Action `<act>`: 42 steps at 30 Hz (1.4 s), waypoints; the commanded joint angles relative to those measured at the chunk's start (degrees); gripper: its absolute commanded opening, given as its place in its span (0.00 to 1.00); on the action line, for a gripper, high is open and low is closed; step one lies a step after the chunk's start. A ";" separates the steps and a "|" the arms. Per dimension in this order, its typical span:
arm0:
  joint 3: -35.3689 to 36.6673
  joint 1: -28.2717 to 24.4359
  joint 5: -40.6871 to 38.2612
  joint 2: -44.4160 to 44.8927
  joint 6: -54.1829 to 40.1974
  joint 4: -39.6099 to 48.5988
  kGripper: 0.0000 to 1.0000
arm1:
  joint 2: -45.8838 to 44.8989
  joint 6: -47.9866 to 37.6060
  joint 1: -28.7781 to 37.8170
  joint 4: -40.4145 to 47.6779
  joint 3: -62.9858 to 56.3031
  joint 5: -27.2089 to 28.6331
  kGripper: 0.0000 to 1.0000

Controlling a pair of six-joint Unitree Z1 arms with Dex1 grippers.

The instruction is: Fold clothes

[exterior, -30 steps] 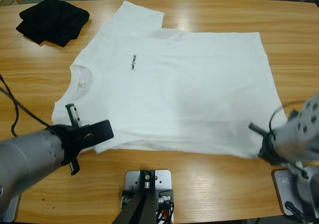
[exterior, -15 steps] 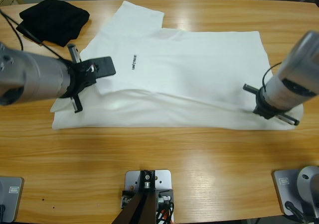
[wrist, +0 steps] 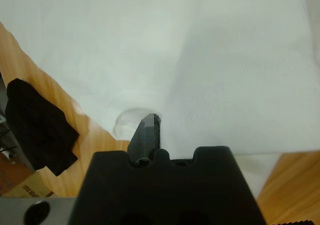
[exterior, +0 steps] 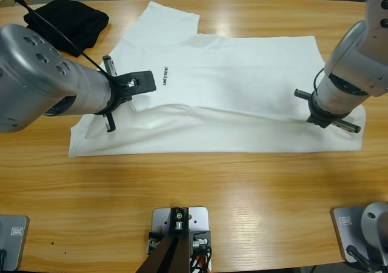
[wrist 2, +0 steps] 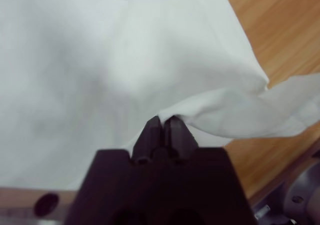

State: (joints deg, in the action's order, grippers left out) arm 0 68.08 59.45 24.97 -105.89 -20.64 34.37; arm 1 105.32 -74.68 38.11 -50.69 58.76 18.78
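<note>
A white T-shirt [exterior: 242, 73] lies across the table with its near long side folded up over itself. Its dark chest lettering [exterior: 163, 74] still shows. My left gripper [exterior: 145, 80] is shut on the folded edge at the neck end; in the left wrist view the jaws [wrist: 149, 129] pinch white cloth [wrist: 240, 85]. At the hem end my right gripper [exterior: 317, 114] is shut on the same edge, and the right wrist view shows its gripper [wrist 2: 164, 127] clamping a fold of the shirt [wrist 2: 100, 60]. The black garment [exterior: 63, 23] sits bunched at the far left corner.
Bare wooden table [exterior: 200, 176] runs along the near side in front of the shirt. The black garment also shows at the left of the left wrist view [wrist: 35, 130]. Boxes and floor lie beyond the table's far edge.
Both grippers have carried the shirt's near edge further from the table's near side, over the shirt's body. The fold has deepened and the shirt's near outline now sits further back.
</note>
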 commanded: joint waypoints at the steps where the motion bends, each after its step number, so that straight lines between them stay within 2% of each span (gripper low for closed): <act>1: -0.13 -1.57 -0.63 -3.56 -0.12 -0.37 0.00 | 1.61 4.70 -1.20 3.31 0.21 1.17 0.88; 2: -0.07 -1.67 -0.63 -3.64 -0.10 -0.44 0.00 | 0.47 5.12 -1.20 3.31 0.21 2.28 0.99; 5: 0.31 -2.50 -0.98 -4.17 1.02 -0.48 0.00 | -3.30 7.18 -1.24 3.21 0.27 4.93 1.00; 6: 0.81 -2.94 -0.87 -4.49 3.13 -0.51 0.26 | -4.14 7.88 -1.34 3.14 0.30 5.46 1.00; 7: 1.60 -3.43 -0.26 -4.91 5.57 -0.46 0.71 | -4.93 8.38 -1.50 3.07 0.32 5.65 1.00; 8: 2.07 -3.62 1.48 -5.05 7.91 -0.44 0.95 | -5.67 8.74 -1.67 2.73 0.39 5.65 1.00; 9: 2.32 -3.64 2.87 -4.96 9.46 -0.44 0.99 | -6.56 8.85 -1.73 2.15 0.37 5.65 1.00; 14: 2.65 -3.80 8.88 -2.54 14.71 -0.21 1.00 | -9.43 11.96 -1.73 0.18 0.30 3.33 0.99; 16: 2.67 -4.34 10.34 -0.66 18.11 0.31 1.00 | -9.27 14.63 -1.73 0.11 0.25 2.14 0.90; 19: 2.51 -5.28 10.36 1.38 23.19 4.92 0.99 | -10.78 15.48 -2.40 1.70 -2.33 2.30 0.86; 22: 1.40 -4.99 10.16 4.37 24.77 8.94 0.80 | -13.10 20.28 -6.51 5.99 -4.67 1.77 0.86; 26: -3.78 1.04 8.28 10.01 31.43 11.04 0.73 | -13.46 26.34 -15.72 7.69 -4.64 1.12 0.86; 29: -6.21 4.92 4.80 10.35 37.48 11.69 0.72 | -12.01 31.14 -21.12 9.76 -4.27 -1.83 0.85; 31: -6.52 5.34 2.38 9.35 40.34 11.69 0.72 | -10.20 33.32 -22.91 11.15 -4.27 -3.82 0.72; 33: -6.24 5.59 1.08 8.34 40.64 11.60 0.72 | -8.22 33.55 -24.30 12.10 -4.46 -5.56 0.72; 39: -6.21 6.20 -2.02 3.76 41.73 10.88 0.72 | -1.89 33.81 -25.77 15.43 -5.87 -9.96 0.52; 42: -5.36 6.20 -2.12 2.10 41.73 10.37 0.72 | -1.29 33.76 -26.07 17.66 -7.57 -11.20 0.51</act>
State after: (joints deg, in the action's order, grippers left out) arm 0 63.18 65.07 24.12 -98.33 20.32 45.40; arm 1 99.16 -41.71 13.42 -37.13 54.92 10.55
